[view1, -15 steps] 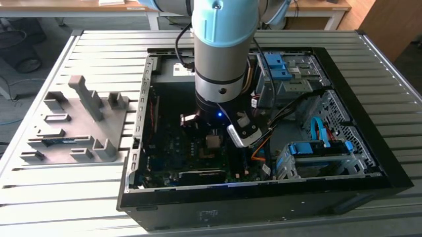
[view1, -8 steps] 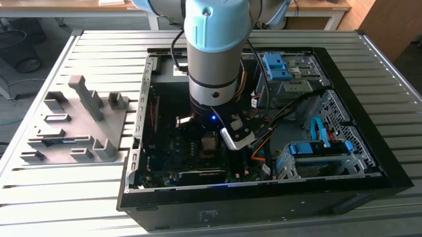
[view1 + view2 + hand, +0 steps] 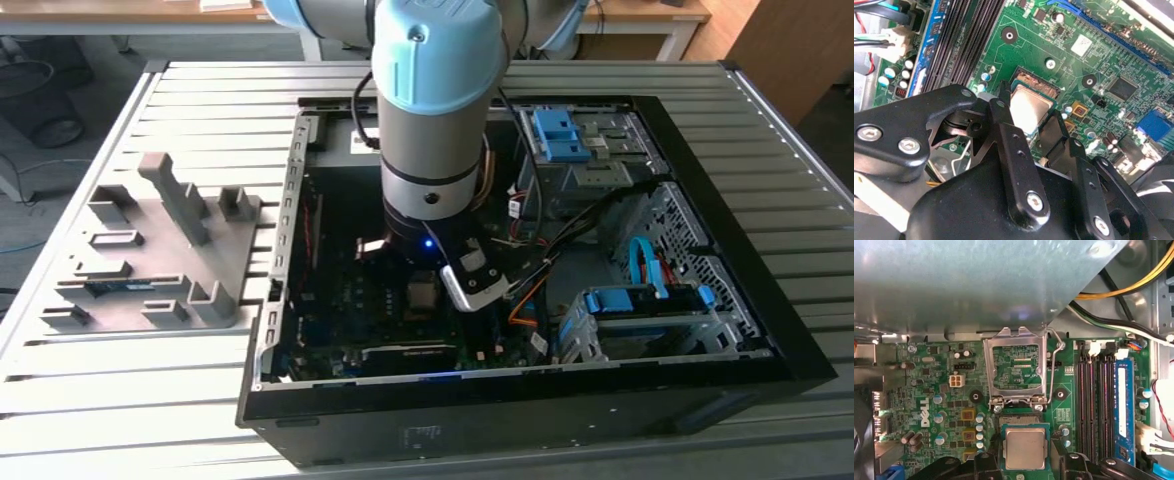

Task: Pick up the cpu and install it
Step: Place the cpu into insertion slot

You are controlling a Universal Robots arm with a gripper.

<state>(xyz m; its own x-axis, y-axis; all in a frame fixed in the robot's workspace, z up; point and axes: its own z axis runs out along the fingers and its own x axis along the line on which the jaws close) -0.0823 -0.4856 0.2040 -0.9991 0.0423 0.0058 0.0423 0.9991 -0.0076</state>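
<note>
Pinching the cpu (image 3: 1025,449) by opposite edges, the fingers (image 3: 1004,125) are holding it just over the open socket (image 3: 1021,418). Beyond it, the retention frame (image 3: 988,370) is standing raised on the motherboard (image 3: 929,385), inside the case (image 3: 534,400) on the table (image 3: 200,90).

The cpu (image 3: 1025,449) is seen as a square chip with a dull silver lid framed by a thin green edge (lid side up). It is held level at two opposite edges by the gripper (image 3: 1030,111), just over the socket (image 3: 1020,419), where a strip of gold contacts is exposed. The metal retention frame (image 3: 1016,365) is swung open.
</note>
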